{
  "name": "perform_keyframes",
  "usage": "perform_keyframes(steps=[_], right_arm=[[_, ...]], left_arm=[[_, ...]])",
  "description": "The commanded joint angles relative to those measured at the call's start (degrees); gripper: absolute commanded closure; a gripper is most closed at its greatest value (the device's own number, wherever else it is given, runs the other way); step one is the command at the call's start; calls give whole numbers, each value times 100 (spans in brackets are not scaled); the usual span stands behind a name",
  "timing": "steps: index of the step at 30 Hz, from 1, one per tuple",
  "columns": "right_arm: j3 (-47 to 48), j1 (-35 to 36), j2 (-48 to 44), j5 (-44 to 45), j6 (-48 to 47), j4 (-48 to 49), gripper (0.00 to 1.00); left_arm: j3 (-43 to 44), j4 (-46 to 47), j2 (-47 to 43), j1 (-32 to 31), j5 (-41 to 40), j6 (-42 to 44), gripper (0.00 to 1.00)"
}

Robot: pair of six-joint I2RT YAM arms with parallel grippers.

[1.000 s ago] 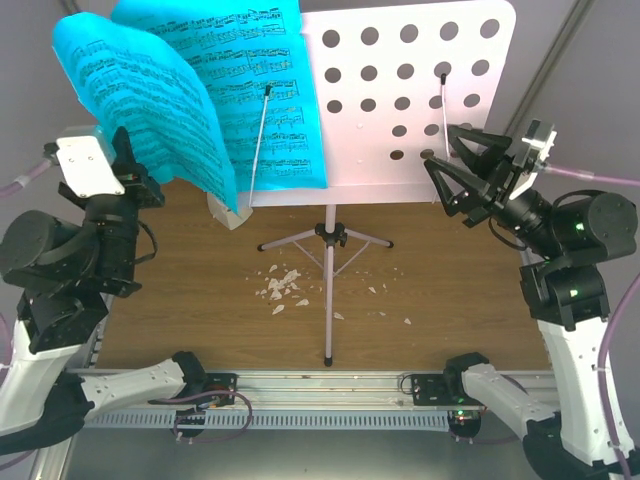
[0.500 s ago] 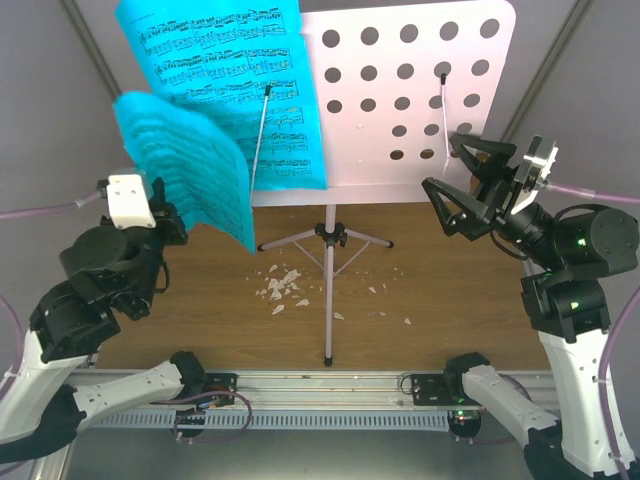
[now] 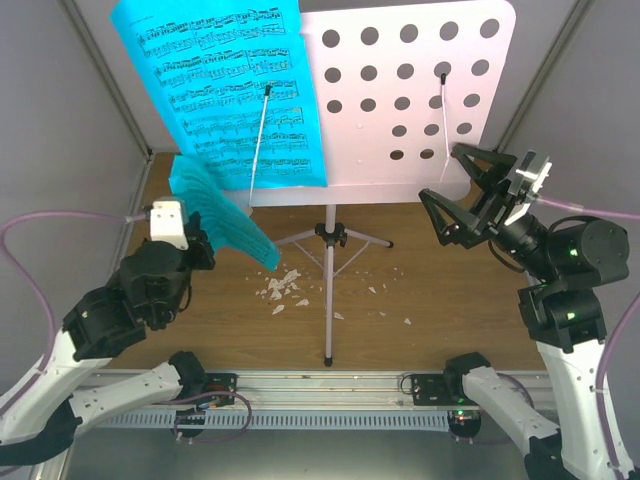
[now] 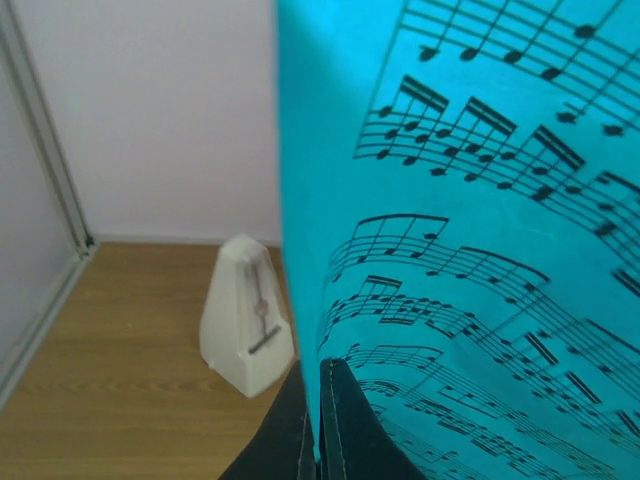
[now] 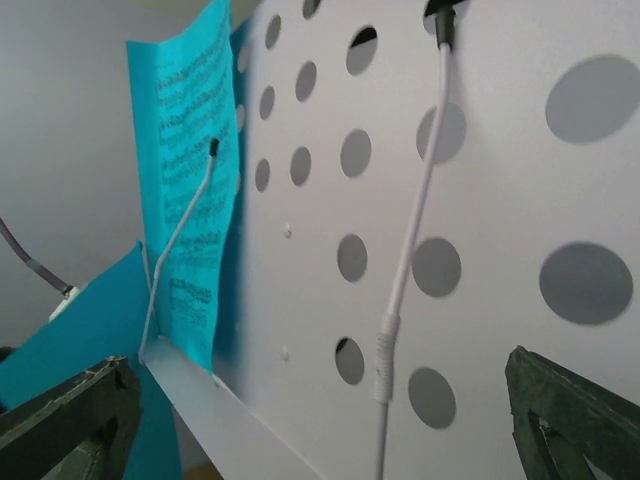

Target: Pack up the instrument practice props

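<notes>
Left gripper (image 4: 318, 378) tight on cyan page (image 4: 450, 250)

Cyan pages (image 3: 240, 90), upright stand (image 3: 386, 116), white metronome (image 4: 248, 318)

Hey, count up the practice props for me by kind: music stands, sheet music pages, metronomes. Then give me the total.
Music stand: 1
Cyan sheet-music pages: 2, one on the stand, one pinched by the left gripper
Metronome: 1
Total: 4
</notes>
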Motion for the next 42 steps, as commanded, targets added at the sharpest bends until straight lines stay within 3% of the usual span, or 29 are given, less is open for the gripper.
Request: perform_keyframes(steps=[1, 7, 14, 19, 27, 36, 42], right_arm=[[-244, 47, -143, 356, -262, -252, 0], [-536, 46, -321, 684, -300, -287, 2], [-816, 44, -307, 850, -246, -142, 3], [-907, 45, -318, 1099, -355, -290, 3], [-971, 40, -308, 1278, -509, -427, 2], [-1087, 42, -327, 1602, -692, -619, 2], [-1248, 44, -523, 1644, -770, -525, 1]], left_arm=[[-391, 265, 164, 33, 761, -555, 100], [-1030, 752, 398, 305, 1957, -940, 100], [-1544, 1453, 708, 1431, 3704, -760, 100], [-2104, 1922, 679, 2612, 4966, -683, 100], [-3223, 2599, 511, 5035, 7159, -875, 100], [-4361, 3014, 327, 7251, 8615, -1519, 100], [-4645, 3017, 464, 8165, 9082, -1438, 100]])
